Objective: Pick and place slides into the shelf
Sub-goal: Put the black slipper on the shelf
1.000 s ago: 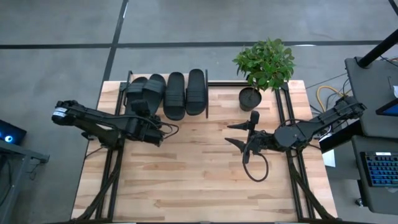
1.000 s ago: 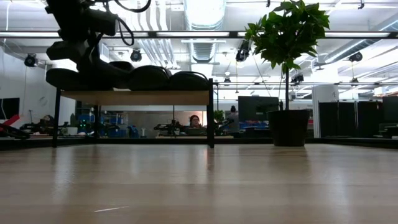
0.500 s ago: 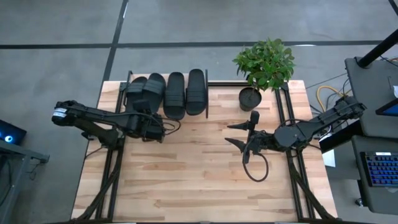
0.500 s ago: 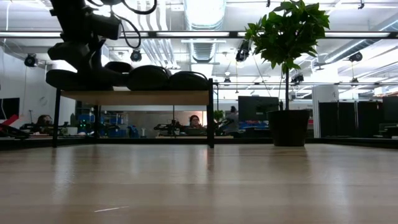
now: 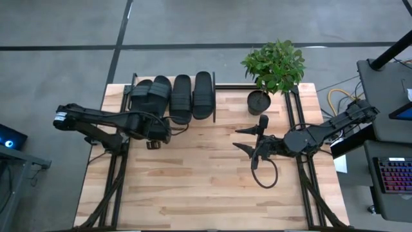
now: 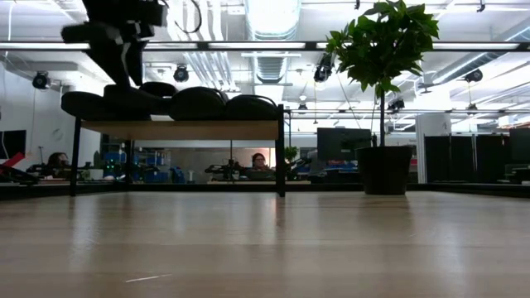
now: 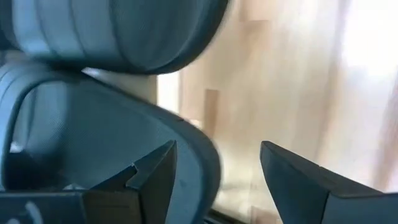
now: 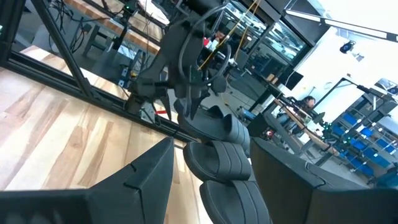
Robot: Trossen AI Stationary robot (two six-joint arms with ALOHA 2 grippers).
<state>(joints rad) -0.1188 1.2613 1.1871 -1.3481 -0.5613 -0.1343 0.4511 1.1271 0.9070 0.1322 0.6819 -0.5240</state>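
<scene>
The left hand (image 5: pixel 153 143) is seen in the high view just in front of the shelf (image 5: pixel 215 103), at its left part, with its fingers (image 7: pixel 155 174) apart and nothing between them. In the left wrist view the gap between the fingers shows bare wood and the edge of the nearest of the slides (image 7: pixel 93 143), which also fills the space beside one finger.

Four slides (image 5: pixel 181 98) are set side by side on the shelf, just beyond the left hand. The two at the shelf's left end overlap each other, one lying partly across the other; the other two lie straight and parallel. In the low view the slides (image 6: pixel 199 103) are seen resting on the shelf board (image 6: pixel 182 129), with the left arm's wrist above their left end.

The right hand (image 5: pixel 250 138) is held over the surface (image 5: pixel 193 187), well apart from the shelf, its fingers (image 8: pixel 149 171) spread and empty. A potted plant (image 5: pixel 273 67) stands just behind it.
</scene>
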